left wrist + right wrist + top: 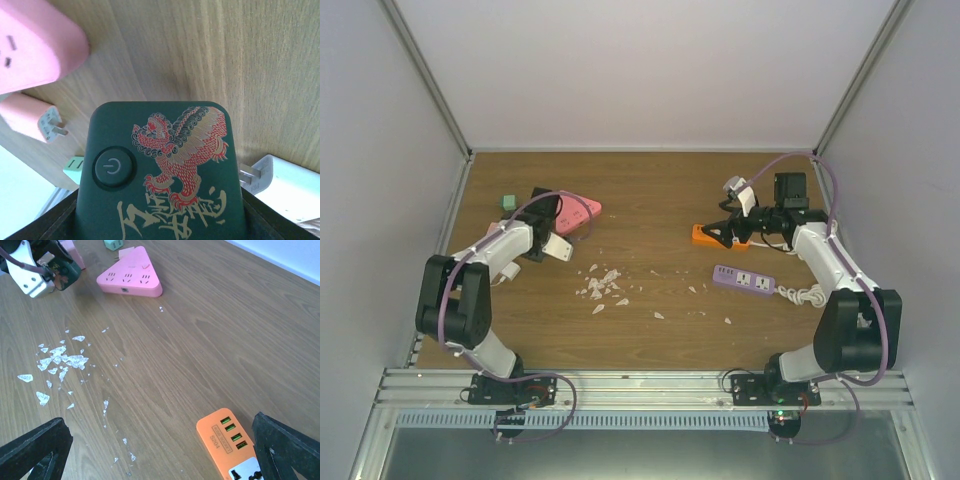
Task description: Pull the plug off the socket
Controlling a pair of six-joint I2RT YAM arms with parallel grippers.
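The orange socket block (703, 236) lies on the wooden table at the right. In the right wrist view its end with green USB ports (227, 437) shows, and no plug shows on that part. My right gripper (160, 460) is open wide and empty, well above the table. The socket lies just inside the right fingertip (285, 447). In the top view this gripper (722, 232) covers the rest of the socket. My left gripper (542, 215) is at the far left, shut on a dark green block with a red dragon print (160, 175).
A purple power strip (743, 279) with a white cord lies near the right arm. A pink triangular strip (131, 275) is at the far left, with a pink adapter (35, 122), a green adapter (507, 201) and a white plug (272, 182) nearby. White flakes (602, 288) litter the middle.
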